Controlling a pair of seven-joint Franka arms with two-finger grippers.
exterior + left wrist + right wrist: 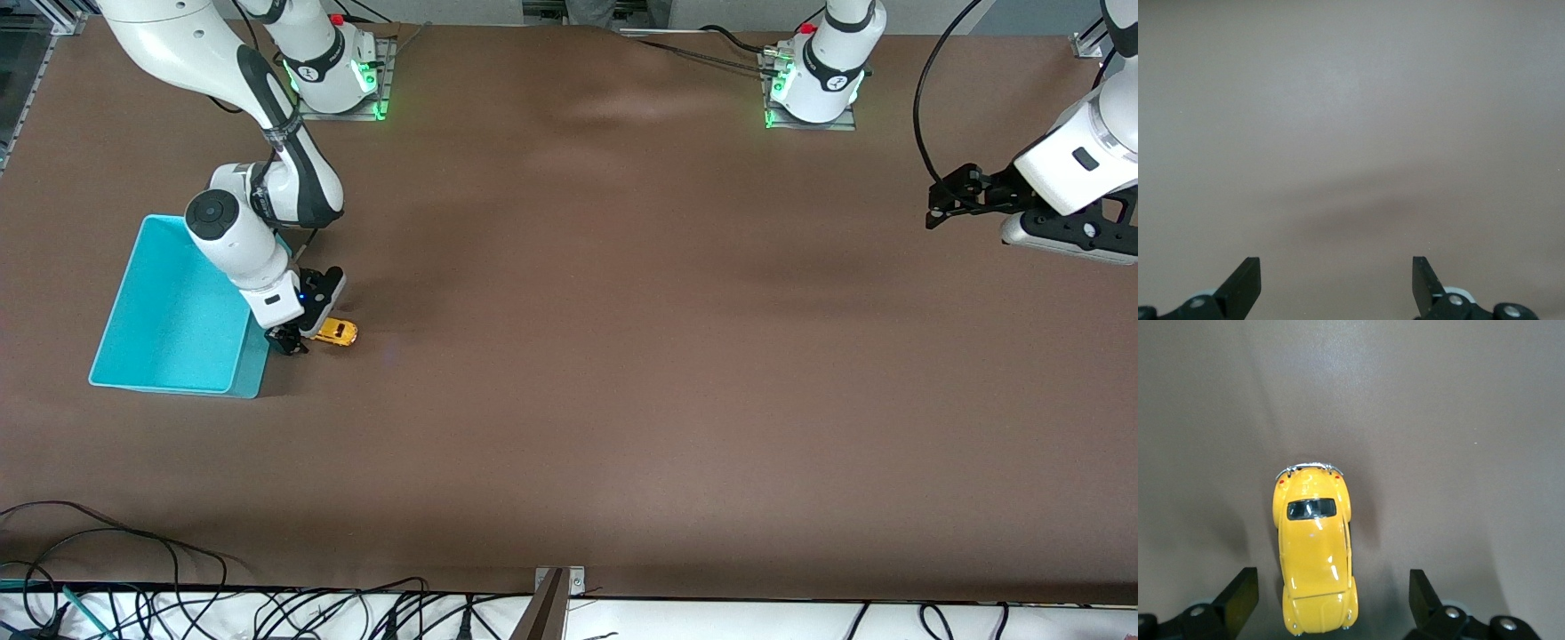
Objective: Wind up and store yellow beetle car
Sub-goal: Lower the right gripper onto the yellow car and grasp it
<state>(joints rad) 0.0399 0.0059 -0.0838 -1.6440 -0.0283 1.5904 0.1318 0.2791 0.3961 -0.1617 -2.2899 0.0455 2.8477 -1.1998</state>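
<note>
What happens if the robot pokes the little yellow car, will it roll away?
Probably yes: the yellow beetle car sits on its wheels on the flat brown table, so a push could send it rolling. Its shiny rounded body may slip between the open right gripper. It looks hard, not floppy.

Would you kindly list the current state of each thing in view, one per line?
yellow beetle car: upright on its wheels on the table, beside the bin, not gripped.
turquoise bin: open-topped, nothing in it.
right tool: open, straddling the car.
left tool: open, holding nothing, waiting over bare table.
</note>
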